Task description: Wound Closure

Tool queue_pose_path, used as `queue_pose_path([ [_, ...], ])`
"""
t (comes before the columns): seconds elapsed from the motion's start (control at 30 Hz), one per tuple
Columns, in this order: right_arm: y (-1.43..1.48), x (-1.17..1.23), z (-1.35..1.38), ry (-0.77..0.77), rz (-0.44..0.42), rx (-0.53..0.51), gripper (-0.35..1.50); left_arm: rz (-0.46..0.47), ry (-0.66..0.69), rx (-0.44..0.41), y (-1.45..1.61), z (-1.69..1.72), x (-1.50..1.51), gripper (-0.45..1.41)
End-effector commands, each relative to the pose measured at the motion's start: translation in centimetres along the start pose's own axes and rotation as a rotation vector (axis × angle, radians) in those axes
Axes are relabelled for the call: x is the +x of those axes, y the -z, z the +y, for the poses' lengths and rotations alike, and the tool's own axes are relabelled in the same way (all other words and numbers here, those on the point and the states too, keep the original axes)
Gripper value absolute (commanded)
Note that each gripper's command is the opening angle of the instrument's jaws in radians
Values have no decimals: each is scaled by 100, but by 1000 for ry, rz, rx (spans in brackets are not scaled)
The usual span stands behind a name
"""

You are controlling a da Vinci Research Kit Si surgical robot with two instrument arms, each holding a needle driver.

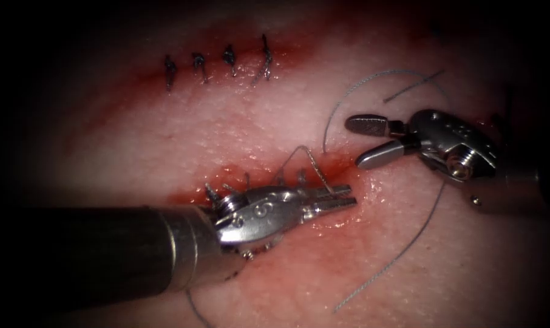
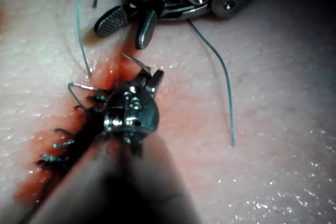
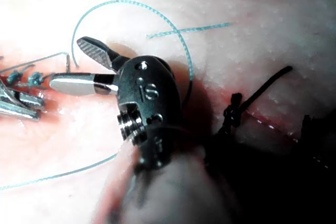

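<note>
My left tool lies along the cut, jaws shut on the curved needle near one end. The needle arches up over the cut's right end, and its far end comes down by the stitches; I cannot tell whether it is in the tissue. In the left wrist view a short pointed piece of the needle sticks out past the left tool's jaws. My right tool hovers right of the cut, open and holding nothing; it is also seen open as right tool and right tool.
Thread loops from the cut's right end up behind the right tool, and another strand trails down to the lower right. A second, closed cut with several dark stitches lies at the upper left. Red fluid wets the tissue around the left tool.
</note>
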Motion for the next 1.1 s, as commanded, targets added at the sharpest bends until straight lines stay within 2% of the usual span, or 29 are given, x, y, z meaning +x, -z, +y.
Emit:
queue_pose_path([
  [0.03,-5,-7,2,28,-51,12,74,-2,66,-39,-6,4,-6,-45],
  [0.2,-6,-9,0,42,-66,48,74,5,216,-97,4,21,4,-45],
  [0.4,-10,-12,-4,43,-69,69,71,60,307,-152,19,40,29,-45],
  [0.5,-14,-15,-6,48,-78,90,71,73,370,-203,31,58,49,-45],
  [0.67,-15,-18,-10,57,-92,140,68,72,475,-284,44,78,62,-45],
  [0.73,-16,-19,-14,99,-100,174,69,73,479,-306,51,84,66,-45],
  [0.8,-18,-20,-23,176,-101,224,68,97,327,-299,62,96,73,-45],
  [0.83,-22,-20,-30,210,-100,258,61,110,273,-278,69,104,76,-45],
  [1.0,-35,-13,-47,287,-91,300,59,118,202,-225,89,127,88,-45],
  [1.1,-42,-14,-54,304,-87,304,44,105,181,-216,95,137,92,-45],
])
